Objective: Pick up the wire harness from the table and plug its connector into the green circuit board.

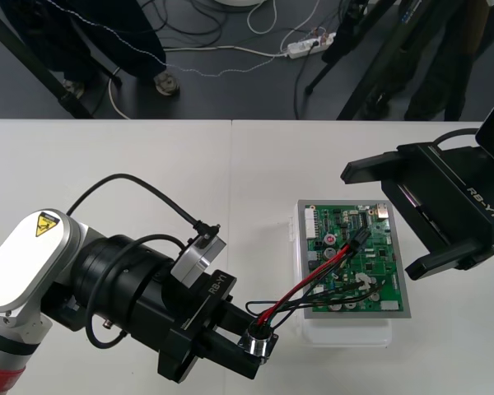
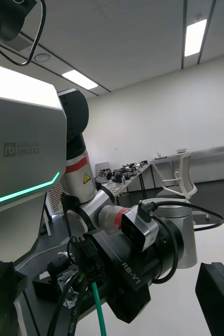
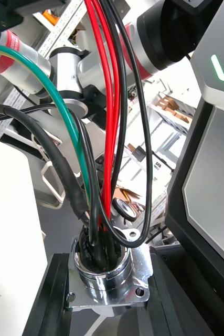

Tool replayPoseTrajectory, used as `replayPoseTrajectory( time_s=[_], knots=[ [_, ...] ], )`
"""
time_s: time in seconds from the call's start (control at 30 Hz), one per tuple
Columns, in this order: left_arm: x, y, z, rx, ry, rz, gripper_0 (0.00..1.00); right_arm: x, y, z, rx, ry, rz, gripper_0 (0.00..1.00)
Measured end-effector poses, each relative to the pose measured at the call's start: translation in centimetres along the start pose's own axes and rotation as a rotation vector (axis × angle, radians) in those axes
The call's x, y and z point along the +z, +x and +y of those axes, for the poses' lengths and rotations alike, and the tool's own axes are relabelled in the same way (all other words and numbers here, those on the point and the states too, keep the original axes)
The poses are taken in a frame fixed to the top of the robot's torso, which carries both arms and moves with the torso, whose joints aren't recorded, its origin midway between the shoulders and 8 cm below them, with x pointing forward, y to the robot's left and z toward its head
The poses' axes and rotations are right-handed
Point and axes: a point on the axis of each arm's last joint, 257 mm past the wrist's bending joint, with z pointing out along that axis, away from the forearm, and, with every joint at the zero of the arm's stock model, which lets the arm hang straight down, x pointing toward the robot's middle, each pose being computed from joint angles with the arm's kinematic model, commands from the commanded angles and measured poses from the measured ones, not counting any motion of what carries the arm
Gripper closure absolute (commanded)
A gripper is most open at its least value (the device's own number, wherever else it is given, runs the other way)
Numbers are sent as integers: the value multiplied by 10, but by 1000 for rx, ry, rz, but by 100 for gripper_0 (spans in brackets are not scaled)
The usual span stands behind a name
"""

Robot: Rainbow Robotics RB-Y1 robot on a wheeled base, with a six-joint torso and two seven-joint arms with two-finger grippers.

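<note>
The left fingers (image 3: 51,299) clamp the socket (image 1: 259,341); wires (image 1: 313,276) run to the plug (image 1: 358,239), lying on the board (image 1: 379,263) below wide-open right fingers (image 1: 370,167)

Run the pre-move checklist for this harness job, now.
1. Left pincer clamped on the socket: ok.
2. Right pincer open above the board: ok.
3. Plug seated in the board: cannot tell; it lies over the board's middle.
4. Red wires run unkinked from socket to plug: ok.
5. Board sits square on its white base: ok.
</note>
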Motion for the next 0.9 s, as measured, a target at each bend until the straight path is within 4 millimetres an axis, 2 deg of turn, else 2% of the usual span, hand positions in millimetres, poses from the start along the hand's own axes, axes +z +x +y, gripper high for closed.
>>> replayPoseTrajectory(
  time_s=[0.1,0.53,0.9],
  knots=[
    [1,-2,0,3,0,-6,100,4,0,2,41,-13,-5,6],
    [4,-6,0,-10,6,-18,100,22,-3,14,25,-74,-19,6],
    [4,-6,0,-10,7,-21,100,25,0,16,33,-82,-21,8]
  ],
)
